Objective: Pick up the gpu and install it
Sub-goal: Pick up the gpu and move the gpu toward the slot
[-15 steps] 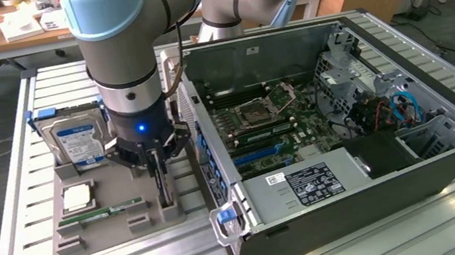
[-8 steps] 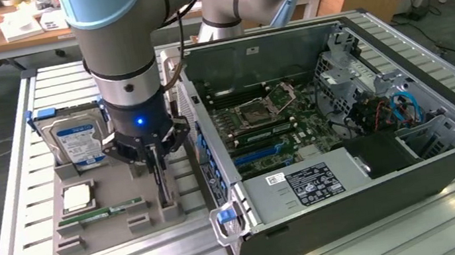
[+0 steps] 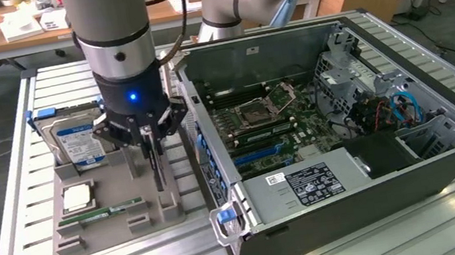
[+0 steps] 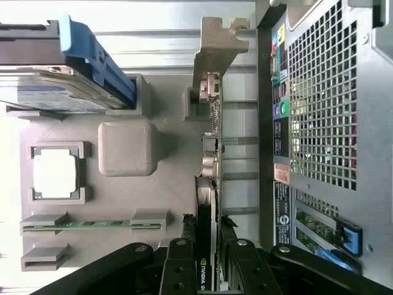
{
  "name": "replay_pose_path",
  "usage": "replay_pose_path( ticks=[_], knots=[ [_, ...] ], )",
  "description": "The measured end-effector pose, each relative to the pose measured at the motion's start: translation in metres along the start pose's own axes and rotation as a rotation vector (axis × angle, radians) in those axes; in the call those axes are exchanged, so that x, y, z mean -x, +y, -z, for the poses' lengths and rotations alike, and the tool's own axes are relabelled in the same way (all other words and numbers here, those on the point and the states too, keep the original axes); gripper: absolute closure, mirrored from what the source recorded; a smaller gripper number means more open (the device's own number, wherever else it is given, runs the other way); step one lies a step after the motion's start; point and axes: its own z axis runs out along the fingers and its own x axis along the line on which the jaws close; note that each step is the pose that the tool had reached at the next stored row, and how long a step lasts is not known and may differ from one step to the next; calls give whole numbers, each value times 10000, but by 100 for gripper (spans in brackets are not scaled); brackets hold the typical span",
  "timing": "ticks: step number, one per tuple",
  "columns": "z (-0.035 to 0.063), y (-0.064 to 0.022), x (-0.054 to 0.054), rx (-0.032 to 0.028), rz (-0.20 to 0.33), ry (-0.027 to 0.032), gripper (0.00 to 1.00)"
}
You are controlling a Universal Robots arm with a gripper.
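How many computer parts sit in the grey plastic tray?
3: silver blue-labelled hard drive upright at one end; square silver processor chip beside it; narrow green memory stick past that. None seems hidden.

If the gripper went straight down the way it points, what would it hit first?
The gpu: it hangs on edge, gripped between the jaws of the gripper. Pushing on would probably press it into the grey tray beneath.

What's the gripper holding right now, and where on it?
The gpu, by its upper long edge, away from the bracket end. The gripper has its jaws closed across the card, which hangs on edge above the grey tray.
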Motion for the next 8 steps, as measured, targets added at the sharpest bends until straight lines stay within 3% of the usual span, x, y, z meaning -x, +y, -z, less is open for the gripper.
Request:
replay_pose_path(
  ticks=[8],
  knots=[
    [269,11,6,0,35,1,74]
  ],
)
